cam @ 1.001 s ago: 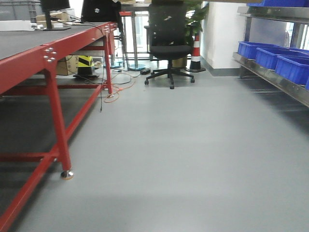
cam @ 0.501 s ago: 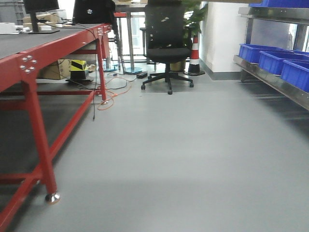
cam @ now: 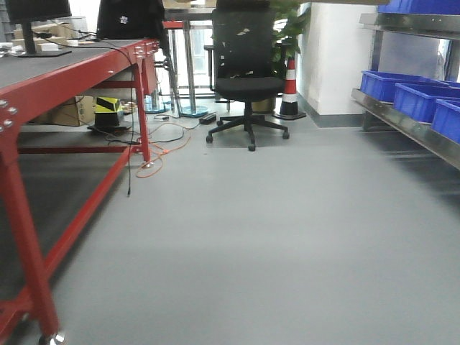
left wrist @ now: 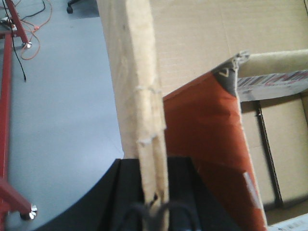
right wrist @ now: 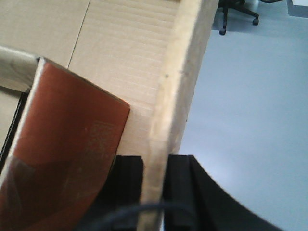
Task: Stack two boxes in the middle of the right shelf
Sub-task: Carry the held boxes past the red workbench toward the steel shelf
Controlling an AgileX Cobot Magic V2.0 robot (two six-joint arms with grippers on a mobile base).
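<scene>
Clearly, our left gripper (left wrist: 153, 199) and right gripper (right wrist: 155, 190) each pinch a thin, rough edge of the corrugated brown box (left wrist: 202, 38).

Even indoor light — soft, blurred close-ups

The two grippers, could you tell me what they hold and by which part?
The left gripper and right gripper each pinch a brown cardboard wall by its thin edge; whether it's one box is unclear.
</scene>
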